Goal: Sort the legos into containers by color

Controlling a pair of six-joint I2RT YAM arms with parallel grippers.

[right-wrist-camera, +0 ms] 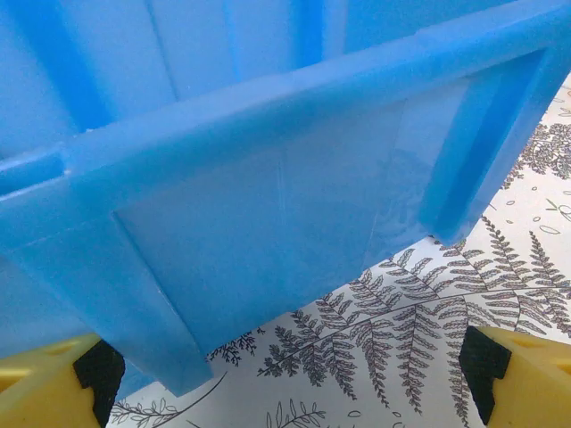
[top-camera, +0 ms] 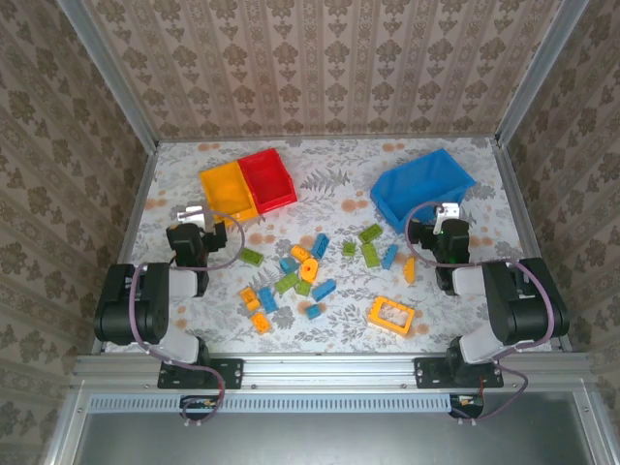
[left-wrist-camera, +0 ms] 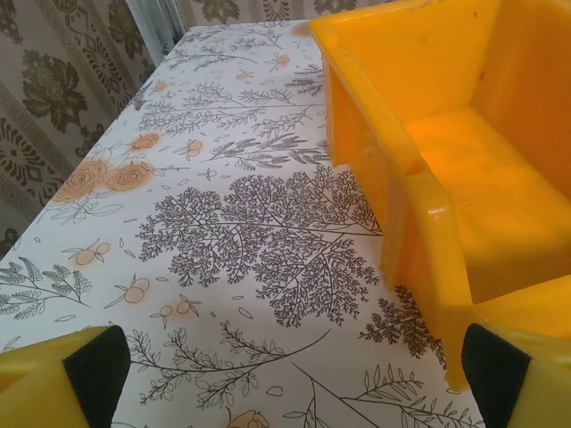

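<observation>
Several green, blue and yellow-orange legos [top-camera: 308,269] lie scattered on the table's middle, with a yellow-orange open frame piece [top-camera: 391,315] near the front. Of the containers, the yellow-orange bin [top-camera: 228,192] and the red bin [top-camera: 268,180] stand side by side at the back left, and the larger blue bin [top-camera: 421,187] at the back right. My left gripper [top-camera: 191,211] hovers open beside the yellow-orange bin [left-wrist-camera: 428,205], nothing between its fingers [left-wrist-camera: 89,370]. My right gripper [top-camera: 448,210] is open, facing the blue bin's outer wall [right-wrist-camera: 268,178], holding nothing.
The table has a floral-print cover [left-wrist-camera: 259,232] and is framed by metal rails and patterned walls [top-camera: 320,68]. A green brick [top-camera: 252,257] lies closest to the left arm, a yellow-orange brick [top-camera: 410,269] closest to the right arm.
</observation>
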